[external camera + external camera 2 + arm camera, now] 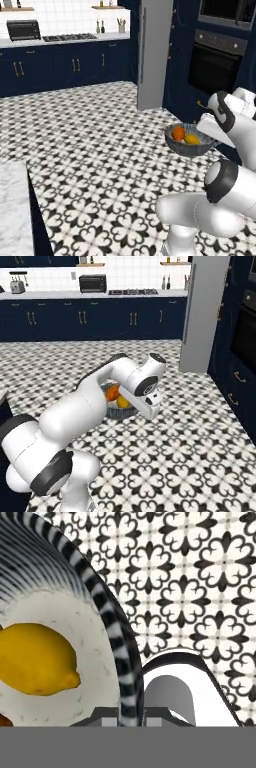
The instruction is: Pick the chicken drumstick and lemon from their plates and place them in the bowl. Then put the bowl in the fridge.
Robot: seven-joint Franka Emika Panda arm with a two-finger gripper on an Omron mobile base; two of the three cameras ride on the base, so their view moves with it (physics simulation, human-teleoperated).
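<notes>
Bowl [189, 142] hangs above patterned floor [100, 150], fridge [154, 55] beyond.

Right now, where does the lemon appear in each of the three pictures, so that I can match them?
Left base view: the lemon lies in the bowl, right of centre, beside the orange-brown drumstick.
Right base view: the lemon peeks out just left of centre, under the white arm.
Hand view: the lemon is at the left edge, on the bowl's speckled inside.
Shared landmark: the bowl's ribbed dark rim.

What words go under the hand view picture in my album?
Gripper shut on the rim of the bowl, lemon inside, patterned floor below.
</notes>
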